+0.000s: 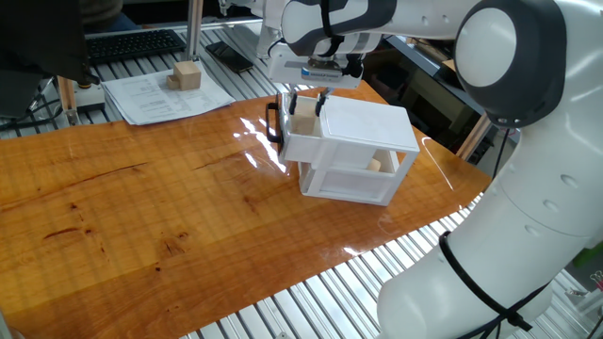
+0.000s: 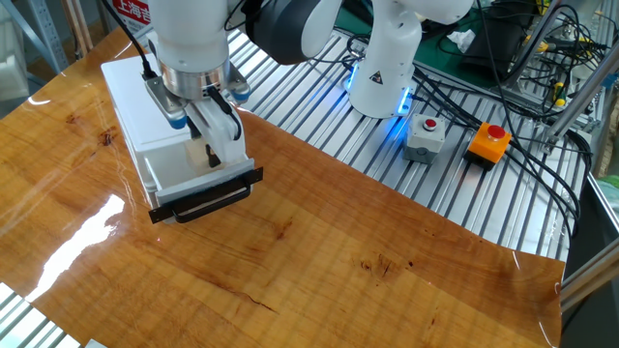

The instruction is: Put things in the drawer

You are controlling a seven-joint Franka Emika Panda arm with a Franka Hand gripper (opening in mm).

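Drawer (image 2: 198, 184) pulled out from white cabinet (image 1: 363, 132), black handle (image 2: 205, 201) at front. Gripper (image 1: 306, 102) low over open tray, fingers straddling wooden cube (image 1: 303, 120); grip or release: cannot tell. Cube judged light, rigid, non-fragile; best taken by opposite flat faces. Other fixed view: cube mostly hidden behind fingers. Another cube (image 1: 374, 165) partly visible inside lower compartment; third cube (image 1: 186, 75) on papers (image 1: 151, 99), well apart.

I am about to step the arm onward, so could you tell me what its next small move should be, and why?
Probably open the fingers and release. The gripper hangs inside the pulled-out drawer of the white cabinet, with a wooden cube between its fingers, near the tray's rim. Whether the cube already rests on the tray floor I cannot tell, so a slight lowering first may be safer.
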